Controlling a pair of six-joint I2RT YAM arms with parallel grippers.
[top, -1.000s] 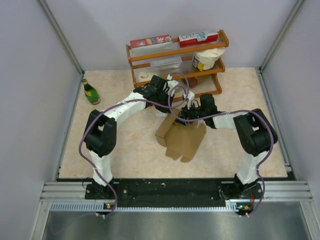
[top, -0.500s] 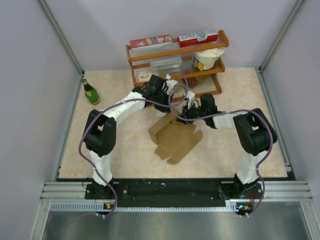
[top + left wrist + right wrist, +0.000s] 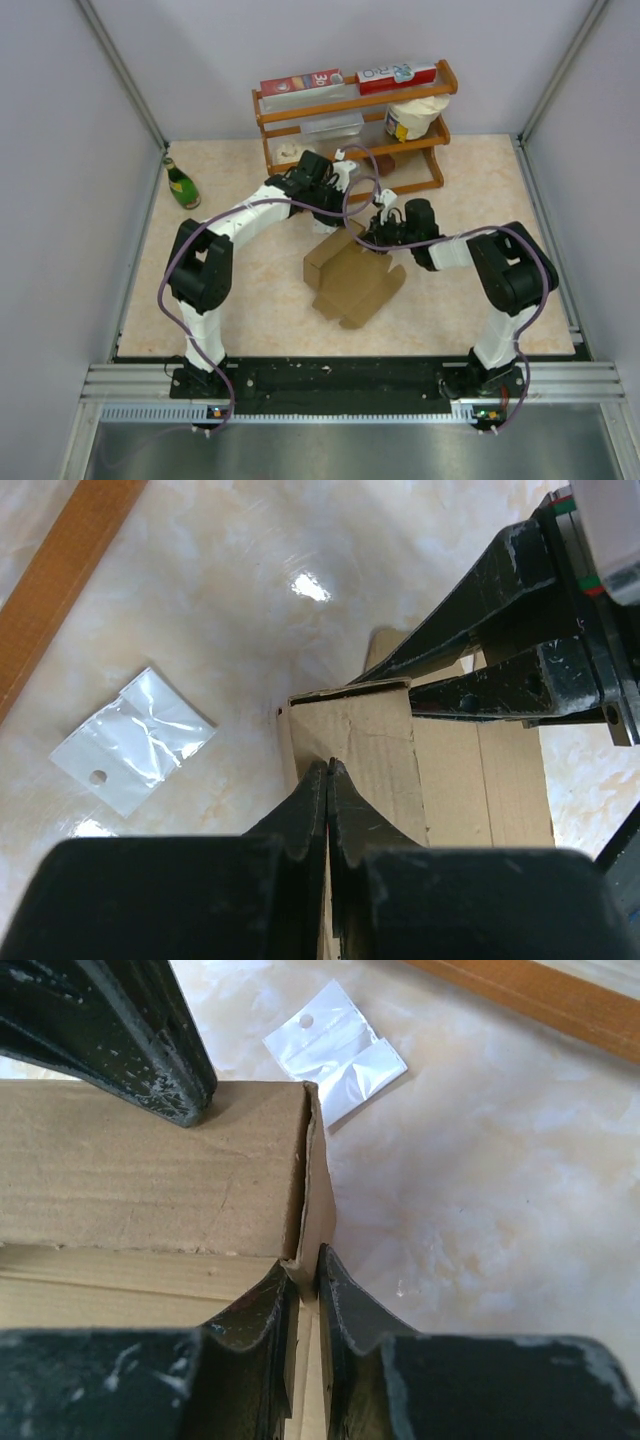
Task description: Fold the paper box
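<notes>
The paper box [image 3: 352, 277] is plain brown cardboard, partly folded, and lies at the table's middle. My left gripper [image 3: 335, 215] is at its far edge. In the left wrist view the left gripper [image 3: 328, 766] is shut on nothing, its tips against the top of the box [image 3: 365, 735] wall. My right gripper [image 3: 376, 240] is at the box's far right corner. In the right wrist view the right gripper [image 3: 308, 1260] is shut on the upright edge of a box wall [image 3: 150, 1170]. The left fingers [image 3: 150, 1050] touch that wall's top edge.
A wooden rack [image 3: 350, 105] with red cartons, a clear tray and a white tub stands at the back. A green bottle [image 3: 181, 184] stands at the far left. A small clear plastic bag [image 3: 135, 740] lies on the table beside the box, also in the right wrist view [image 3: 335, 1050].
The box has turned a little on the table and lies a little further left. The left gripper has stayed shut, the right gripper has closed on the box wall, and the right wrist has shifted slightly right.
</notes>
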